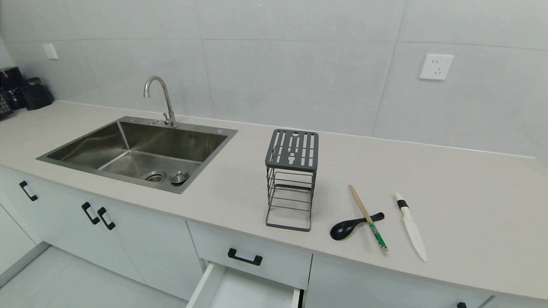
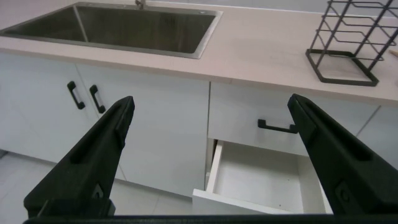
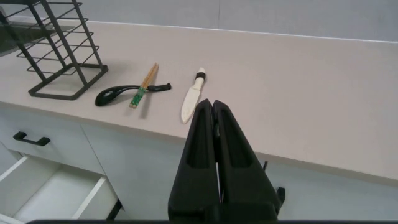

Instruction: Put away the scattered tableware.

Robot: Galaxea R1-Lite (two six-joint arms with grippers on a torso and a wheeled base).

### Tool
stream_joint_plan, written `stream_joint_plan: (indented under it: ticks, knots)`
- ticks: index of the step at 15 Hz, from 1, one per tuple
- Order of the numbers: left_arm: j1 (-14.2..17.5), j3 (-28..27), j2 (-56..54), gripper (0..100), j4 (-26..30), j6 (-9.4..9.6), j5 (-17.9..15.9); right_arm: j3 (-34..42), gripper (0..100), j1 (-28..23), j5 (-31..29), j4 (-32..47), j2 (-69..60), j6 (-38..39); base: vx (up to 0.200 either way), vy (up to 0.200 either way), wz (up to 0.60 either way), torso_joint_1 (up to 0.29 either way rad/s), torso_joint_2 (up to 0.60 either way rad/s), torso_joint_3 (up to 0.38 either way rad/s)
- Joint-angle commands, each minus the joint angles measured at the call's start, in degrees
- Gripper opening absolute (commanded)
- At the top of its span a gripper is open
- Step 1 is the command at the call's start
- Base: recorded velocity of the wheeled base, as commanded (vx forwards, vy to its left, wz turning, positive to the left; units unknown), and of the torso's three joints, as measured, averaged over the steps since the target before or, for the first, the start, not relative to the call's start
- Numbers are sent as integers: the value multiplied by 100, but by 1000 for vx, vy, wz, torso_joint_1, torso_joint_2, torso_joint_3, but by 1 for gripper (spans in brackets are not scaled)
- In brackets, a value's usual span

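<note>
On the beige counter lie a black spoon (image 1: pixel 349 227) (image 3: pixel 119 93), a pair of wooden chopsticks (image 1: pixel 368 217) (image 3: pixel 143 86) with green tips crossing the spoon's handle, and a white knife (image 1: pixel 411 226) (image 3: pixel 192 102) with a black band to their right. A dark wire rack (image 1: pixel 291 179) (image 3: pixel 53 53) (image 2: pixel 348 40) with a slotted top stands left of them. My left gripper (image 2: pixel 211 146) is open, hanging in front of the cabinets above counter level. My right gripper (image 3: pixel 215 121) is shut with nothing in it, in front of the counter edge near the knife.
A steel sink (image 1: pixel 137 152) (image 2: pixel 118 28) with a faucet (image 1: pixel 160 96) is set in the counter at the left. Below the rack a white drawer (image 1: pixel 242 291) (image 2: pixel 261 183) stands pulled open. A wall socket (image 1: pixel 436 66) is at the back right.
</note>
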Motion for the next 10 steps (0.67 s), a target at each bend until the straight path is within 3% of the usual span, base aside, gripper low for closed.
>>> stream_joint_plan:
  ticks: [1,2,8,9,10]
  knots:
    - [2,2,7,100,1,0,-2,7,0,2,-5,11,8,14,0,0,0,56,-119,-51]
    - [2,-6,7,100,1,0,-2,7,100,2,-5,11,8,23,0,0,0,41,-71,-32]
    - [2,-6,7,100,1,0,-2,-1,100,-7,21,19,8,41,0,0,0,0,0,0]
    - [11,-6,7,100,1,0,-2,7,100,-7,4,-95,8,14,0,0,0,0,0,0]
    - [11,2,7,100,1,0,-2,7,100,-7,30,-754,8,-3,0,0,0,0,0,0]
